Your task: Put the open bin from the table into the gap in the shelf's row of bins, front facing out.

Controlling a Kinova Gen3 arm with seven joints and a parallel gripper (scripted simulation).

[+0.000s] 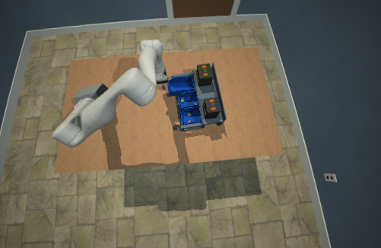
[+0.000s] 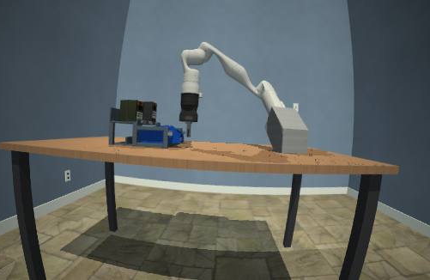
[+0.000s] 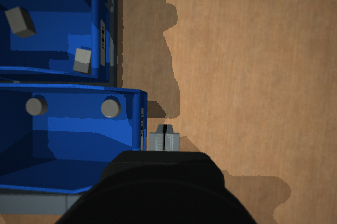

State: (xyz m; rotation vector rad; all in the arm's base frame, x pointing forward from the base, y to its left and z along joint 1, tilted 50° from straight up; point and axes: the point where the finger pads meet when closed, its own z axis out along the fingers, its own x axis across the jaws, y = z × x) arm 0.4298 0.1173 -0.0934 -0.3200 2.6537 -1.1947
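Observation:
The blue open bin (image 3: pixel 65 135) holds two round grey parts and lies partly in the grey shelf (image 1: pixel 205 95), sticking out farther toward the table than its neighbour. It also shows in the top view (image 1: pixel 181 85) and in the side view (image 2: pixel 173 135). My gripper (image 3: pixel 165 133) is shut and empty. It points down, just outside the bin's outer wall and close to it. I cannot tell whether it touches the wall. It hangs low over the table in the side view (image 2: pixel 188 129).
A neighbouring blue bin (image 3: pixel 50 40) with grey cube parts sits in the shelf row. Two dark boxes (image 1: pixel 204 73) (image 1: pixel 212 107) stand on the shelf's top board. The arm's grey base (image 2: pixel 287 130) stands on the table's other side.

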